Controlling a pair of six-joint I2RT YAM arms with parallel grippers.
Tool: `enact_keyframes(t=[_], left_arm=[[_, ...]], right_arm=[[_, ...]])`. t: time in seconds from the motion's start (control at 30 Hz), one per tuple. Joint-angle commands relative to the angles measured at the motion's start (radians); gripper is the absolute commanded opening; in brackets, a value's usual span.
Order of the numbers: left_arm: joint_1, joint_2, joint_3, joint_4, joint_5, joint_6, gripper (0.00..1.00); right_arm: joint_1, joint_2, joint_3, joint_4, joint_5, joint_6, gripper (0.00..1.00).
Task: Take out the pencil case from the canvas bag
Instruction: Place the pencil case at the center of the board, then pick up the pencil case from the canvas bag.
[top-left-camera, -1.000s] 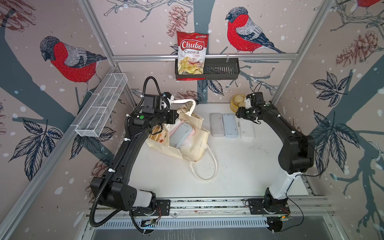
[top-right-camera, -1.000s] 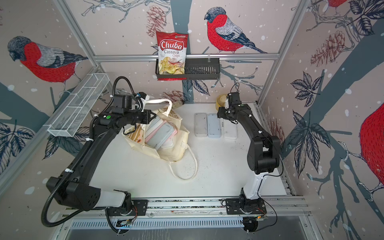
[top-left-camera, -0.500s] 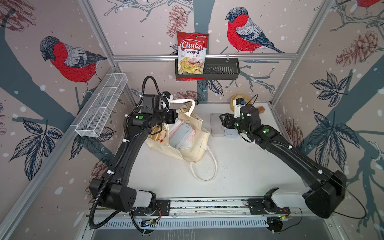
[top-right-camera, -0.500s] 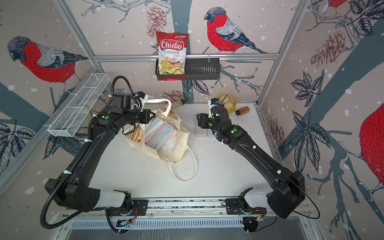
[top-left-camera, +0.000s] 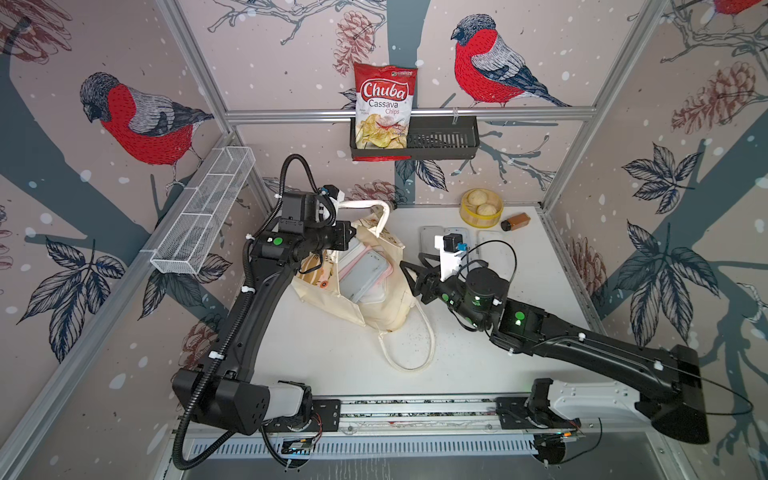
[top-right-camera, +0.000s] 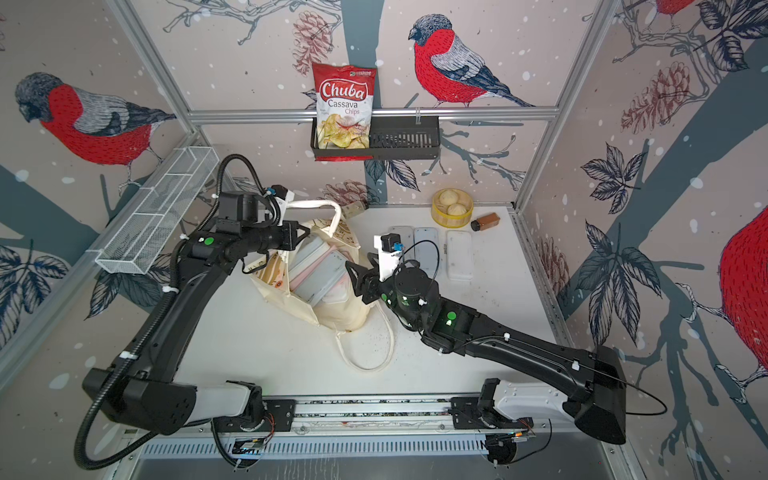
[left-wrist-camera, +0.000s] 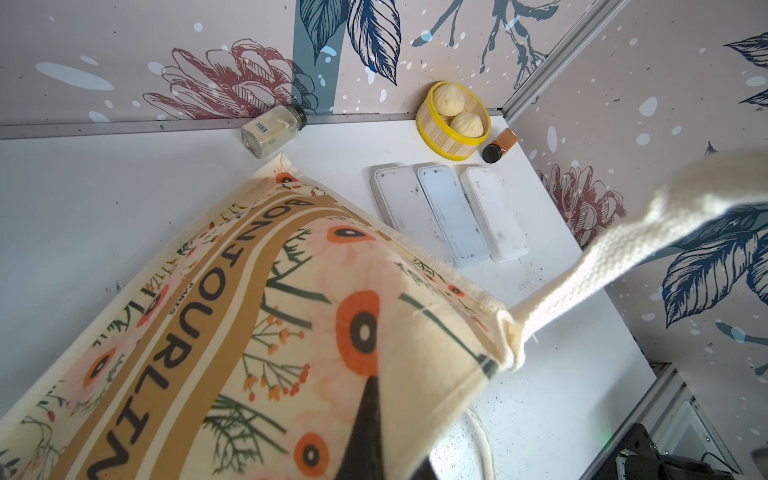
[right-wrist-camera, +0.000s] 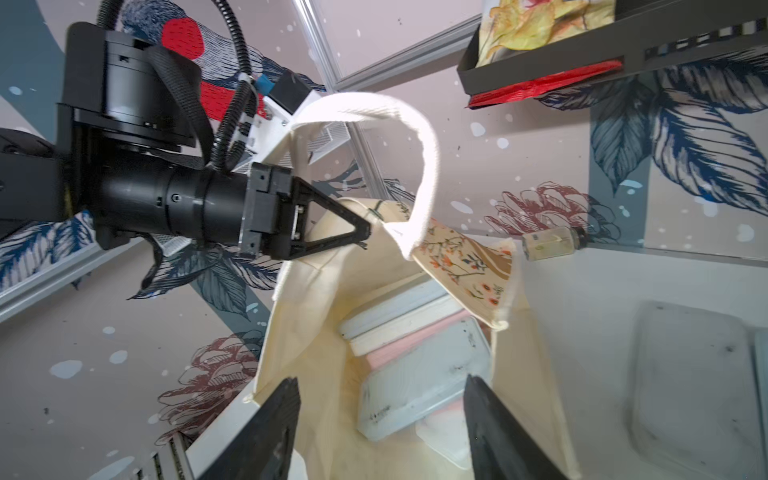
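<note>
Cream floral canvas tote bag is slumping on the white desk, with the left tool pinching its rim tight to prop the mouth open. Right tool is hovering at the opening, spread wide and empty. I'd be going in low and straddling the narrow sides. The scuffed grey-blue rounded plastic pencil case is lying inside the bag, topmost on a pink one.

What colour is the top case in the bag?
Pale grey-blue case, clearest in the right wrist view.
</note>
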Motion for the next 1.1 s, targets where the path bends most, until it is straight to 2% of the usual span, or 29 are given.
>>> enact_keyframes(t=[0.0,0.43,0.77,0.9,1.07], left_arm=[[0.002,-0.014,0.004,0.087,0.056,-0.005,0.00],[0.003,-0.073,-0.061,0.119,0.095,-0.022,0.00],[0.002,-0.126,-0.141,0.163,0.069,-0.065,0.00],[0.002,-0.129,-0.149,0.166,0.069,-0.079,0.00],[0.002,-0.131,-0.147,0.169,0.068,-0.087,0.00]], right_arm=[[0.029,0.022,0.016,0.086,0.053,-0.027,0.65],[0.068,0.096,0.033,0.077,0.040,0.086,0.66],[0.073,0.167,0.060,0.048,-0.003,0.195,0.68],[0.073,0.215,0.071,0.029,-0.003,0.285,0.68],[0.058,0.282,0.068,-0.008,0.029,0.478,0.68]])
